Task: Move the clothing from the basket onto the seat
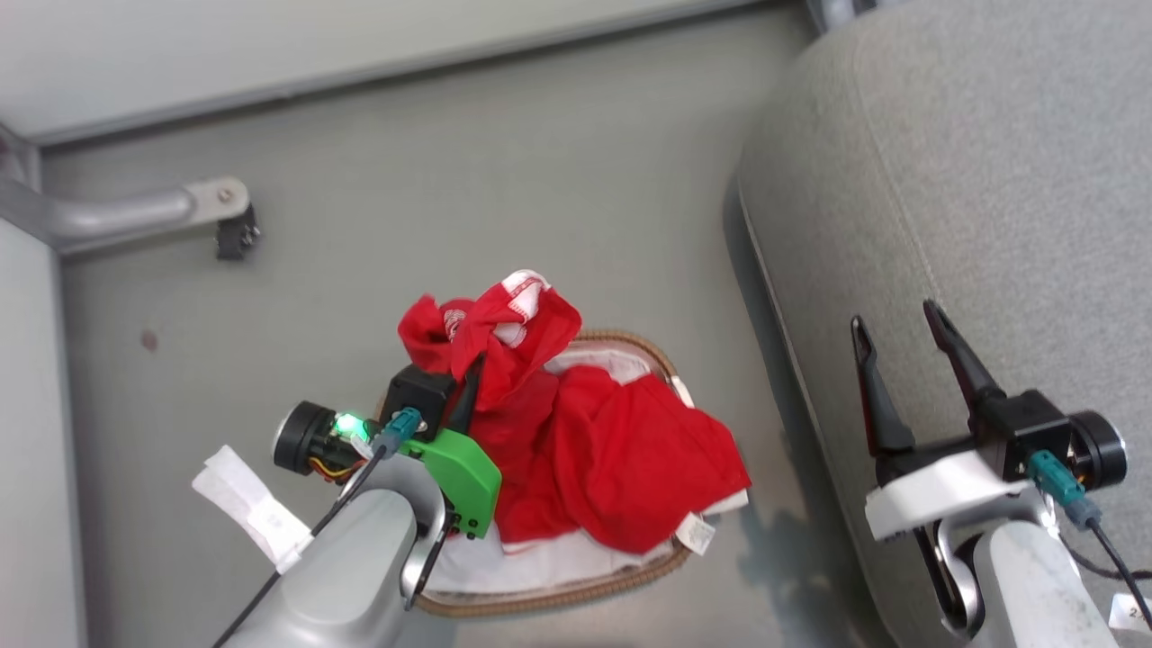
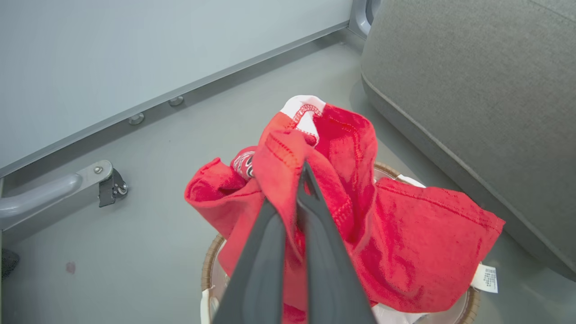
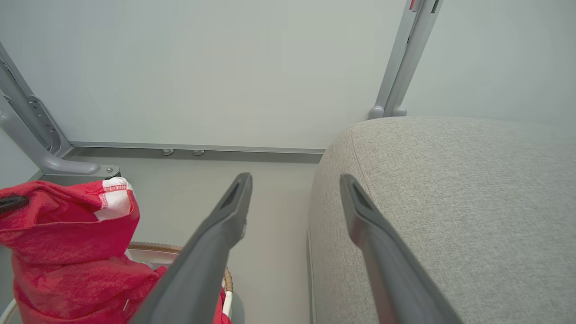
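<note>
Bright, even light; soft shadow beside basket (image 1: 558,600); focus sharp; wrist views bowed at edges.

Open floor (image 1: 693,270) separates the basket (image 1: 558,576) from the seat (image 1: 990,180); a castered metal leg (image 1: 153,211) stands at left.

The clothing (image 1: 621,450) is soft red cloth, matt, with white stitched trim. The basket (image 2: 208,265) has a rough brown woven rim and a white cloth liner (image 1: 540,562). The seat (image 1: 990,180) is light grey woven upholstery, finely grained and matt. The floor (image 1: 540,180) is smooth and grey with a dull sheen. The right gripper (image 3: 294,177) has fingers (image 3: 216,243) of matt dark plastic; the green bracket (image 1: 459,472) looks like smooth moulded plastic, and the frame leg (image 1: 135,211) is satin grey metal
</note>
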Controlling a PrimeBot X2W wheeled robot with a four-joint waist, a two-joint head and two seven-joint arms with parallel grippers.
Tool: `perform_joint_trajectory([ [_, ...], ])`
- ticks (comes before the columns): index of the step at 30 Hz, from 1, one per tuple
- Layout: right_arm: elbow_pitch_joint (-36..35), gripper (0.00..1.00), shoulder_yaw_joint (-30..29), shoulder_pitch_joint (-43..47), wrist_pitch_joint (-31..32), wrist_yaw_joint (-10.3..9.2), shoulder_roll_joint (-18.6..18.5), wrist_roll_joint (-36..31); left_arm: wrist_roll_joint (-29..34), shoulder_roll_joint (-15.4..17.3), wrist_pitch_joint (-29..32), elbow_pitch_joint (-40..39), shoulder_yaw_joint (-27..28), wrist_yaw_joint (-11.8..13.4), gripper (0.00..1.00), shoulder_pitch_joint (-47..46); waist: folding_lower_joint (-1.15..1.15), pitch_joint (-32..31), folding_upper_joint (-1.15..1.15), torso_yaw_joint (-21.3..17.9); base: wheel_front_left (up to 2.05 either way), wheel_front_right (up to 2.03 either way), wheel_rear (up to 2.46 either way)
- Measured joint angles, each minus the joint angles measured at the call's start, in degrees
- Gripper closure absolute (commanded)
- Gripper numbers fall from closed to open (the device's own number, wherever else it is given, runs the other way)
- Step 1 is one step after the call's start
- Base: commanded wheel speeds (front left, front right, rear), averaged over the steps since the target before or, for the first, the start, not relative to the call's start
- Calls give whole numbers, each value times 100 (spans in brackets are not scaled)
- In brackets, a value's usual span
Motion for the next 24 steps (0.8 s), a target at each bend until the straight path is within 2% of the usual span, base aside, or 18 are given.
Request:
perform_joint_trajectory([
  [7, 76, 0, 25, 398, 0, 0, -2, -53, 330, 307, 0, -742, 63, -114, 100, -21, 0, -806, 0, 128, 0, 0, 0],
  [12, 98, 0, 67, 609, 0, 0, -1, -92, 485, 455, -1, -1132, 49, -178, 100, -411, 0, -1308, 0, 192, 0, 0, 0],
  [24, 102, 0, 182, 783, 0, 0, -2, -154, 804, 497, 341, -1778, -267, -468, 100, -1451, 0, -2047, 0, 366, 0, 0, 0],
])
